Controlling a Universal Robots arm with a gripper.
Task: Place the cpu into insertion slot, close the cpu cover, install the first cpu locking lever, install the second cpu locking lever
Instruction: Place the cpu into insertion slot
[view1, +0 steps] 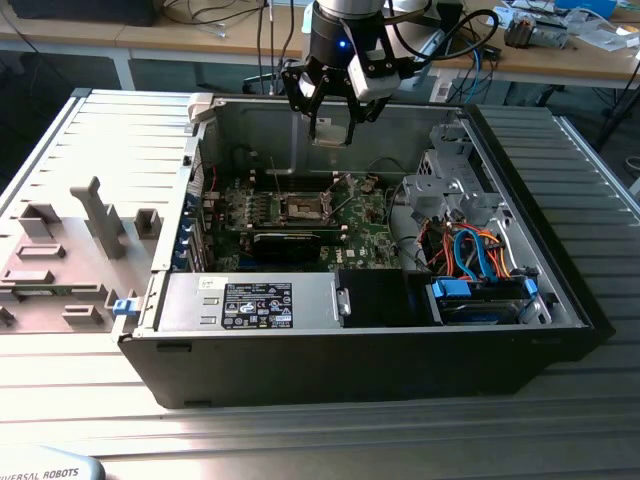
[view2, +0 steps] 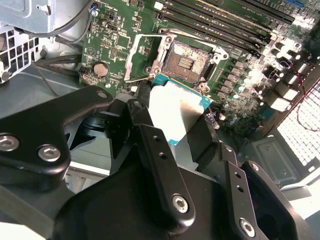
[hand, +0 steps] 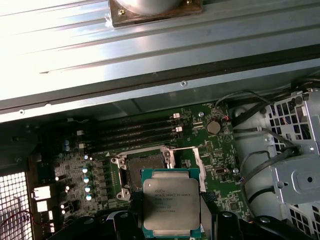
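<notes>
My gripper (view1: 331, 128) hangs above the open computer case, shut on the cpu (view1: 331, 133). In the first wrist view the cpu (hand: 171, 201) shows its silver-grey top, with the black fingers (hand: 124, 222) at either side. In the second wrist view the cpu (view2: 177, 107) is seen from the other side, pale with a teal edge. The insertion slot (hand: 143, 162) lies open and bare on the green motherboard (view1: 365, 222), below and slightly off from the held cpu. The cpu cover (view2: 141, 56) is swung up beside the insertion slot (view2: 188, 61), which sits mid-board in the exterior view (view1: 301, 208).
Long memory slots (hand: 137, 131) run beside the socket. A black card (view1: 290, 242) lies in front of it. The drive cage (view1: 447, 175) and coloured cables (view1: 470, 255) fill the case on the exterior view's right. A power supply (view1: 250, 300) sits at the front. A grey fixture tray (view1: 70, 250) is outside.
</notes>
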